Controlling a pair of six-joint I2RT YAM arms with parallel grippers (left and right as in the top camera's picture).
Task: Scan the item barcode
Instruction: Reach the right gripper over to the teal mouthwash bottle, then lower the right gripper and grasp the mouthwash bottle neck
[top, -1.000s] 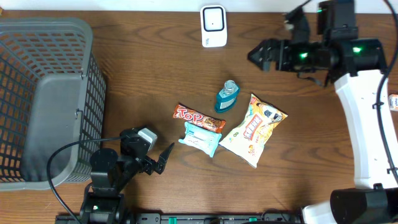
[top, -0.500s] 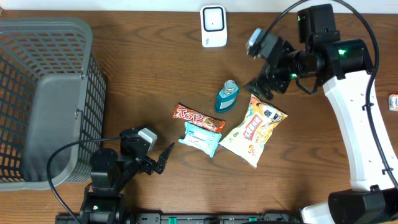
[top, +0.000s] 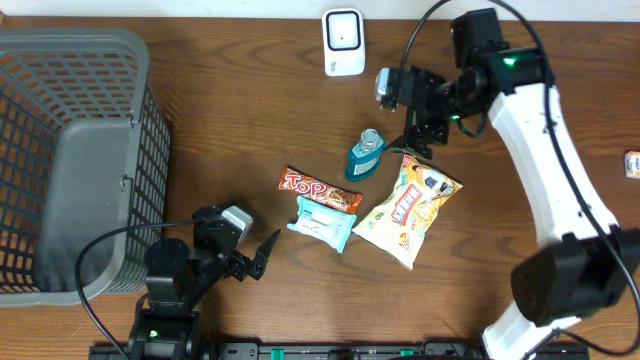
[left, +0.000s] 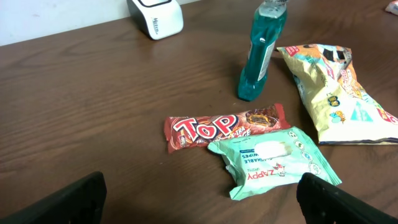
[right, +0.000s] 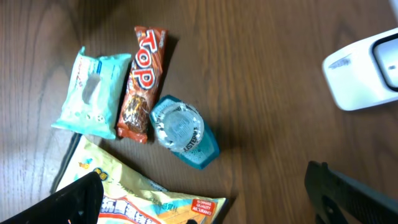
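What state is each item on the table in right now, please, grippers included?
Blue bottle: upright, capped.
Top bar: lying flat, sealed.
Wipes pack: lying flat, flap closed.
Snack bag: lying flat, sealed.
Scanner: standing, untouched.
Basket: upright.
Left gripper: open, empty.
Right gripper: open, empty, above the bottle.

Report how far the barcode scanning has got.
Done: nothing visibly; the TOP bar, wipes pack, snack bag and blue bottle all sit on the table, away from the scanner. In hand: the right gripper hovers over the bottle, jaws open, holding nothing; the left gripper sits open too. Left: grasp an item and present its barcode to the scanner.
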